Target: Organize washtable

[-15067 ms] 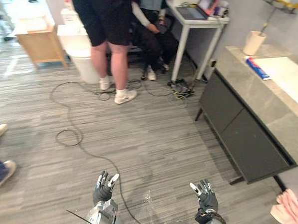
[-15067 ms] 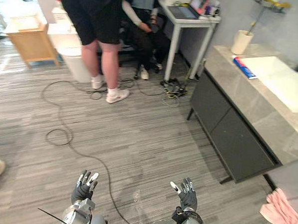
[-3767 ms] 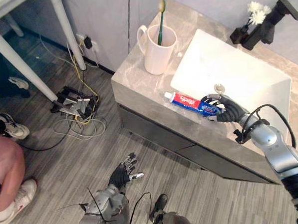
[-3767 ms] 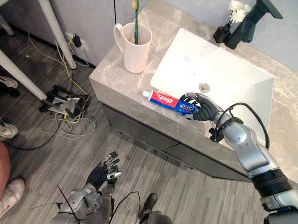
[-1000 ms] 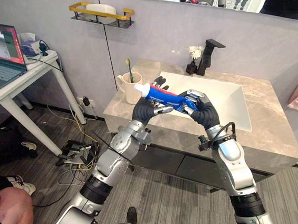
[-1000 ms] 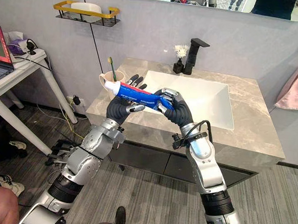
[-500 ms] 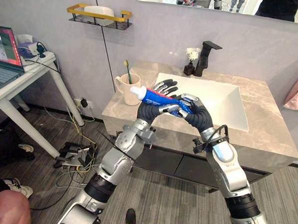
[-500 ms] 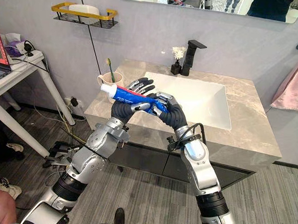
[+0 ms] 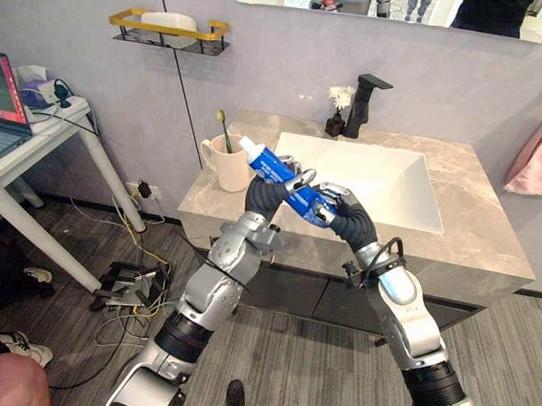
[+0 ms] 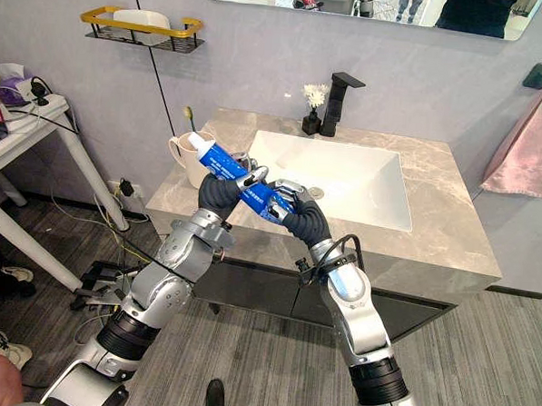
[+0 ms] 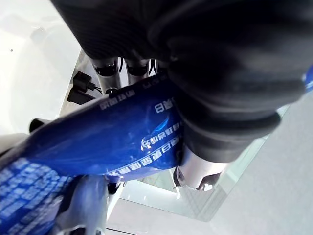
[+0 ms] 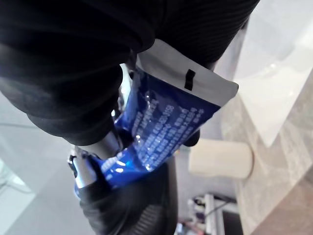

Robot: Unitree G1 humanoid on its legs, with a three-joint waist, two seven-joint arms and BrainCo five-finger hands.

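A blue toothpaste tube [image 9: 275, 168] with a white cap hangs tilted, cap up and toward the mug, above the front edge of the grey marble washtable [image 9: 474, 236]. My left hand [image 9: 264, 196] has its fingers curled round the tube's middle [image 11: 112, 142]. My right hand [image 9: 345, 216] is shut on the tube's flat tail end [image 12: 166, 122]. Both hands meet on the tube. A cream mug [image 9: 222, 163] holding a toothbrush [image 9: 222, 128] stands on the counter just left of the hands.
The white sink basin [image 9: 381, 177] lies behind the hands, with a black faucet [image 9: 363, 99] and a small flower vase [image 9: 335, 115] at the back. A wall shelf [image 9: 167, 27] hangs at upper left, a pink towel [image 9: 539, 153] at right, and a white side table [image 9: 38, 145] at left.
My left hand's fingers have curled round the tube. The tube has tipped cap-up and moved a little toward the mug. The right hand keeps its hold on the tail.
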